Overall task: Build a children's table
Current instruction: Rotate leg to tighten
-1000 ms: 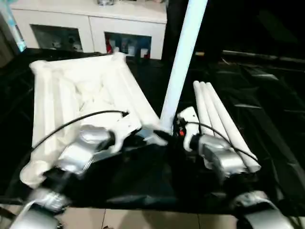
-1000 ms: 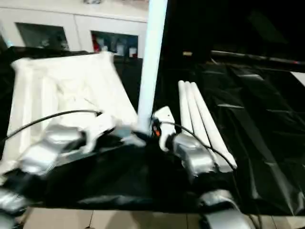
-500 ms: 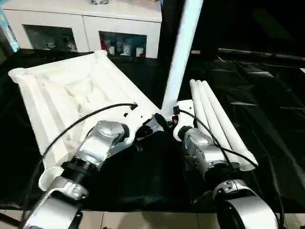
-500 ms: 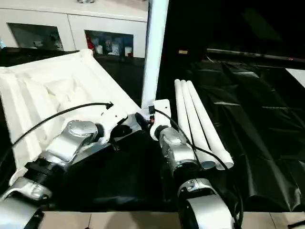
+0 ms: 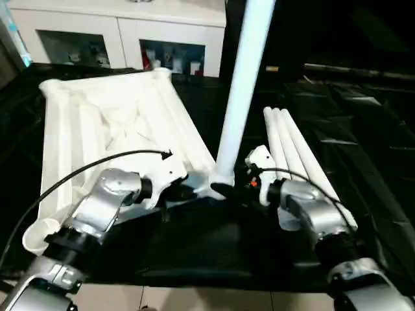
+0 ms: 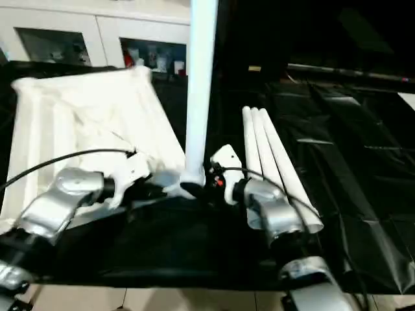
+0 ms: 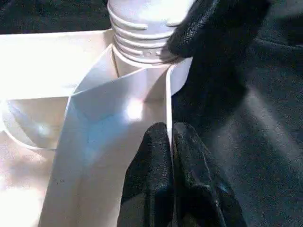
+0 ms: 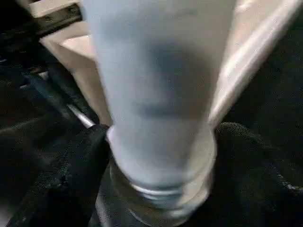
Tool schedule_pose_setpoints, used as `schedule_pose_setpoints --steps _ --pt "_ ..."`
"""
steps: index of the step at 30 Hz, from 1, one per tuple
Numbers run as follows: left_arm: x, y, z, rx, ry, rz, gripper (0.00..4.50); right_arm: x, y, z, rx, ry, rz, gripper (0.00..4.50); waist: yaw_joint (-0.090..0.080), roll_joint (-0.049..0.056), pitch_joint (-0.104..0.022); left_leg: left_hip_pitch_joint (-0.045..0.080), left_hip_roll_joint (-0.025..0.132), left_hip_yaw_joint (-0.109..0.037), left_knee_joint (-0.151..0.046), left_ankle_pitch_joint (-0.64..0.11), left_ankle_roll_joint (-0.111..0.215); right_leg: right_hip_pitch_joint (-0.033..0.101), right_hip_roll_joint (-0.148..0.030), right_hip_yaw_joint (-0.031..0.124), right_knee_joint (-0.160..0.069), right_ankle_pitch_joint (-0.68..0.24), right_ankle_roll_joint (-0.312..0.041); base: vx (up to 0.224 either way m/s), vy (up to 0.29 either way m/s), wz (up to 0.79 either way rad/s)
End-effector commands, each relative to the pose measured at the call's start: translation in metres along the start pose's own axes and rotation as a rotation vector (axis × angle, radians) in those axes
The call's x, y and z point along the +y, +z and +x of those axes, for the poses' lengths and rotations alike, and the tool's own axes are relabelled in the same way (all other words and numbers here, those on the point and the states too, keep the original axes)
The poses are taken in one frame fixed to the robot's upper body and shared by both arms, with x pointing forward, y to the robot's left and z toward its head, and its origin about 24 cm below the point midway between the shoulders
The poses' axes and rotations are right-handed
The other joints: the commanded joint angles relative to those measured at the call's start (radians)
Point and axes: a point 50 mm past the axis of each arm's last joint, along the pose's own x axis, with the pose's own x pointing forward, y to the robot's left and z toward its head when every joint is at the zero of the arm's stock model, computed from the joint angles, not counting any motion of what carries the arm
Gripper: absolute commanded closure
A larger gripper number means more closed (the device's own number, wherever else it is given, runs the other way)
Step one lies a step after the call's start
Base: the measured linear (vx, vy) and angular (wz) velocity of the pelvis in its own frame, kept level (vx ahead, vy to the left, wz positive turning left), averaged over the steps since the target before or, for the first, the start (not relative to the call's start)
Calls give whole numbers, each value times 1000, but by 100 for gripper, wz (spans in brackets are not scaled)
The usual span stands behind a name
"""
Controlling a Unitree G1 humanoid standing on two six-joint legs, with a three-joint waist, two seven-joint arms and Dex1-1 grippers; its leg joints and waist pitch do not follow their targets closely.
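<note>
A white plastic table top (image 5: pixel 110 129) lies upside down, ribbed side up, on a desk (image 5: pixel 363 136) draped in black sheeting. One white leg (image 5: pixel 243 84) stands upright in the top's near right corner socket (image 7: pixel 142 33), right between the two end effectors. The left end effector (image 7: pixel 171 156) reaches in from the left, just beside that socket; its two black fingers (image 7: pixel 151 175) are pressed together on a thin upright wall of the top's edge, pinching it. The right end effector (image 8: pixel 156 156) comes in from the other side at the foot of the standing leg. Its black fingers (image 8: pixel 61 179) sit on either side of the leg's base, spread about as wide as the tube; whether they press on it or stand just clear cannot be told. In the left wrist view a black fingertip of the right end effector rests against the threaded collar of the socket. Just beyond the right end effector, three more legs (image 5: pixel 295 155) lie flat side by side on the sheeting, touching one another, pointing away from the robot. Well beyond both end effectors, past the far edge of the top, stands a white cabinet (image 5: pixel 123 32) with small items on its shelves.
</note>
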Motion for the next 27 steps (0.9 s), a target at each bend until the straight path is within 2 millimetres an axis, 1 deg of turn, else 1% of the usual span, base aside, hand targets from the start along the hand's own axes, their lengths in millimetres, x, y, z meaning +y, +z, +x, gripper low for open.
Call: schedule_pose_setpoints --steps 1,3,4,5,6,7,8,10,11,12,13,16,17,18,20,22,23,24,25,26,27 --pt "-7 5 4 -12 -57 35 450 1 5 -1 2 32 -17 63 -1 14 -60 10 18 4 -66 -213 7 46 -57 29 -62 -119 -223 0 0 0" --pt "-7 5 4 -15 -57 33 450 2 6 -1 2 42 -15 63 1 15 -63 9 17 4 -64 -185 10 48 -57 29 -57 -76 -230 0 0 0" --pt "-7 5 3 -17 -58 30 450 2 6 0 4 48 -13 63 1 14 -62 8 16 4 -64 -181 11 49 -57 28 -56 -69 -231 0 0 0" --pt "-7 5 3 -15 -62 30 450 2 6 0 8 53 -10 63 2 16 -62 9 16 4 -64 -180 11 48 -56 28 -56 -64 -232 0 0 0" --pt "-8 4 2 -14 -65 31 450 2 5 0 13 58 -8 63 1 15 -63 9 16 4 -63 -182 11 49 -57 28 -56 -66 -233 0 0 0" --pt "-8 4 2 -12 -68 31 450 1 5 0 16 55 -9 78 1 14 -63 9 16 4 -63 -183 10 49 -57 28 -56 -68 -233 0 0 0" --pt "-8 3 2 -11 -69 30 450 1 5 1 10 56 0 78 2 14 -62 9 17 4 -64 -189 10 49 -58 28 -57 -79 -233 0 0 0" --pt "-8 3 2 -10 -69 27 450 1 6 1 -4 56 9 101 2 14 -61 9 17 4 -65 -196 8 48 -58 28 -59 -95 -231 0 0 0" --pt "-8 3 2 -10 -69 27 450 1 6 1 -4 56 9 101 3 14 -61 10 17 4 -65 -196 7 48 -58 28 -59 -98 -229 0 0 0" --pt "-8 2 1 -8 -69 26 450 2 7 2 -10 63 18 122 4 16 -62 12 18 4 -65 -194 5 47 -57 28 -58 -93 -229 0 0 0" --pt "-8 2 1 -7 -68 25 450 2 6 2 -10 64 19 134 5 15 -62 12 17 4 -64 -192 6 47 -57 28 -58 -88 -230 0 0 0" --pt "-8 1 1 -3 -69 22 450 3 5 2 -7 69 25 145 8 16 -63 11 17 4 -64 -179 5 48 -56 28 -55 -65 -232 0 0 0" --pt "-8 1 1 -1 -68 20 450 4 3 3 -5 68 32 159 9 15 -63 11 16 5 -63 -178 6 49 -57 28 -55 -62 -232 0 0 0" --pt "-8 1 1 -1 -67 19 450 4 2 3 -2 66 38 163 9 15 -63 10 16 4 -63 -178 6 49 -56 27 -54 -62 -231 0 0 0" --pt "-8 0 2 4 -59 14 450 4 -5 4 2 19 71 165 9 15 -64 11 16 5 -63 -177 6 49 -57 28 -55 -65 -231 0 0 0" --pt "-8 -1 6 6 -43 4 450 2 -11 6 3 -54 103 167 8 17 -61 11 16 4 -65 -192 -1 48 -58 28 -57 -90 -229 0 0 0" --pt "-8 -1 6 6 -43 4 450 2 -11 6 3 -54 103 168 6 16 -57 11 16 3 -68 -221 -10 45 -58 28 -62 -138 -222 0 0 0" --pt "-8 -1 6 5 -40 3 450 2 -12 6 2 -65 107 168 4 15 -57 12 16 1 -70 -247 -18 45 -60 28 -66 -187 -211 0 0 0" --pt "-6 1 12 3 -11 -11 450 -1 -17 9 -1 -151 148 168 2 14 -56 13 16 2 -70 -254 -21 44 -60 30 -68 -202 -207 0 0 0" --pt "-2 5 23 2 58 -38 450 -3 -25 16 3 -294 224 169 -2 17 -53 14 15 2 -72 -270 -30 39 -59 31 -71 -235 -198 0 0 0" --pt "1 8 30 2 109 -56 450 -4 -29 22 15 -384 267 169 -7 17 -51 18 13 2 -73 -288 -47 34 -60 32 -77 -286 -187 0 0 0"
